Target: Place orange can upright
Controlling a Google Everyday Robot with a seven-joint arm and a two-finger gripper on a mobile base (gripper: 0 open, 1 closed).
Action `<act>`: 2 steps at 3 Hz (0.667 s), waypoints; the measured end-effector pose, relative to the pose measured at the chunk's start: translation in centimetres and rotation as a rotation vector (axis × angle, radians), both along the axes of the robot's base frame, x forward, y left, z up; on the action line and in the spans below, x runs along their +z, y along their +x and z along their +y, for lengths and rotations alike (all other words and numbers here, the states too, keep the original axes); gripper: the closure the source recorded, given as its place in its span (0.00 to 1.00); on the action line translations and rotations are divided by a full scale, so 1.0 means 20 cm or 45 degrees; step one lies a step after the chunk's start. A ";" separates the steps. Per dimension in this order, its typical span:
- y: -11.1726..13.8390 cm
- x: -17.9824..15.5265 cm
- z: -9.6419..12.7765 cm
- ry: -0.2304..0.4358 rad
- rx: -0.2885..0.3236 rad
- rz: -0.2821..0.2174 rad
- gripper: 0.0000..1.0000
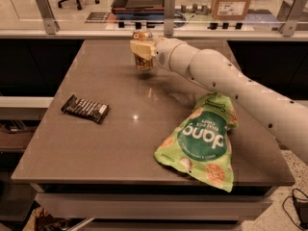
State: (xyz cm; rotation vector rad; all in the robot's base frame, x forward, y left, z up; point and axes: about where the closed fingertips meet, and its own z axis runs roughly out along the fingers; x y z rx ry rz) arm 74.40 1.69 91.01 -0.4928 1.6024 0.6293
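"dang", upside down, on the green chip bag

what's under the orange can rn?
Only tabletop shows under the orange can, gripped by the end effector near the far edge. Can't tell if its base touches; its underside is hidden.

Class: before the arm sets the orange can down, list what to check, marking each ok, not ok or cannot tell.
1. The gripper, at the table's far side, is shut on the small orange-gold aluminium can: ok.
2. Can upright in the grip: ok.
3. The dark flat candy bar wrapper and large green chip bag lie apart from the can: ok.
4. Clearance between the white arm and the chip bag: cannot tell.
5. Can's base touching the grey tabletop: cannot tell.
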 end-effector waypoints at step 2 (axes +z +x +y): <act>-0.01 -0.16 0.03 -0.003 -0.060 0.102 1.00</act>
